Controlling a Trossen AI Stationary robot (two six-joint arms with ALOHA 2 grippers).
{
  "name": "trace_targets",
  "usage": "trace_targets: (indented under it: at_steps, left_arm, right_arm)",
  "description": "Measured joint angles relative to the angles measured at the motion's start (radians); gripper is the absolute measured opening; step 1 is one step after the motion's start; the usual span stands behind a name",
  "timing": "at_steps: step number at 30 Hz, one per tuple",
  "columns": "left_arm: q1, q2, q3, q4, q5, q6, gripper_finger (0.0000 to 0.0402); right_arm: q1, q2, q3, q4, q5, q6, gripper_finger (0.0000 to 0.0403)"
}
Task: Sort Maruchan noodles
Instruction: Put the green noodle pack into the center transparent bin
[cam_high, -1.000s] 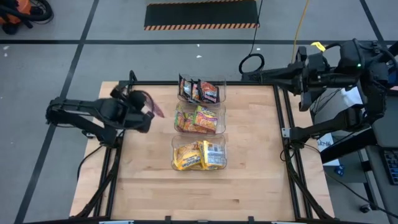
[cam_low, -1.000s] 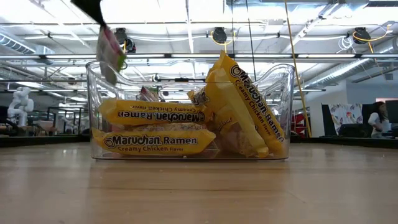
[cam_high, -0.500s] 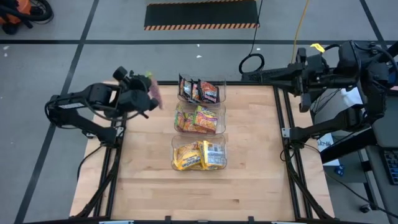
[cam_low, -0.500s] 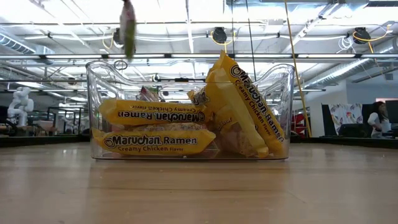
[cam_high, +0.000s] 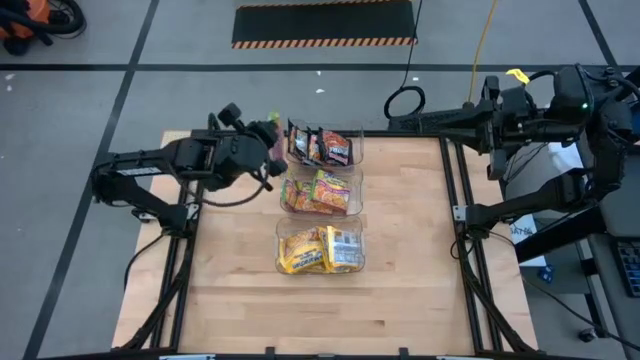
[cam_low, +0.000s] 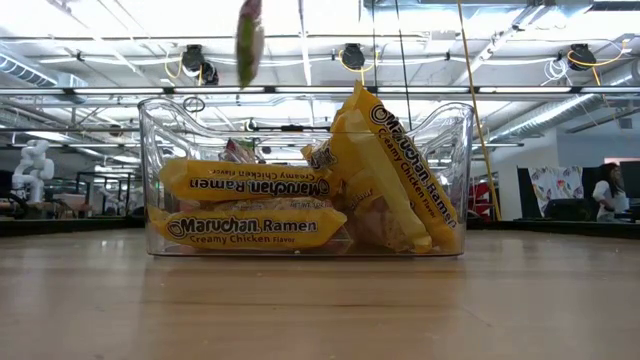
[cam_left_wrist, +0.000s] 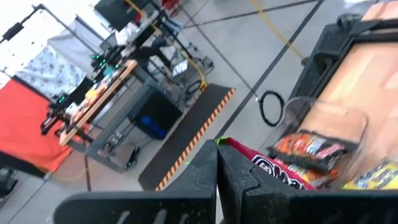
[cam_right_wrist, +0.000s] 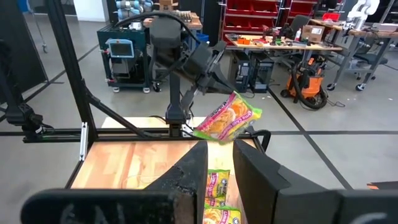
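Three clear bins stand in a row mid-table. The far bin (cam_high: 322, 146) holds dark Maruchan noodles packets, the middle bin (cam_high: 320, 190) green-yellow ones, the near bin (cam_high: 320, 250) yellow ones. My left gripper (cam_high: 268, 143) hovers just left of the far bin, shut on a pink-and-green packet (cam_right_wrist: 227, 118). In the low view that packet (cam_low: 248, 40) shows edge-on, high above the near bin (cam_low: 305, 180). My right gripper (cam_right_wrist: 219, 168) waits open and empty, raised past the table's far right corner. My left gripper pinches the packet by its upper edge (cam_right_wrist: 219, 104) between its two shut fingers (cam_left_wrist: 205, 168). They come at it nearly level, from the table's left. The packet hangs tilted below the fingers, clear of the table and of the bins.
Bare wooden tabletop (cam_high: 400, 300) lies left, right and near of the bins. A black frame (cam_high: 455, 210) runs along the table's edges. Beyond the table lie a hazard-striped mat (cam_high: 322, 22) and workshop benches.
My left gripper has risen and gone toward the table's far edge and right, up to the far bin, rolling its wrist as it went. The packet stays pinched and has turned with it. It now hangs higher and closer to the bins.
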Motion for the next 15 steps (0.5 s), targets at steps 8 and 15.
trace_targets:
  at_steps: [8, 15]
  left_arm:
    - [0.000, 0.065, 0.000, 0.173, 0.058, 0.054, 0.0000]
    - [0.000, 0.150, 0.000, 0.252, 0.096, 0.044, 0.0000]
  right_arm:
    - [0.000, -0.009, 0.000, 0.000, 0.000, 0.000, 0.0070]
    - [0.000, -0.024, 0.000, 0.000, 0.000, -0.001, 0.0070]
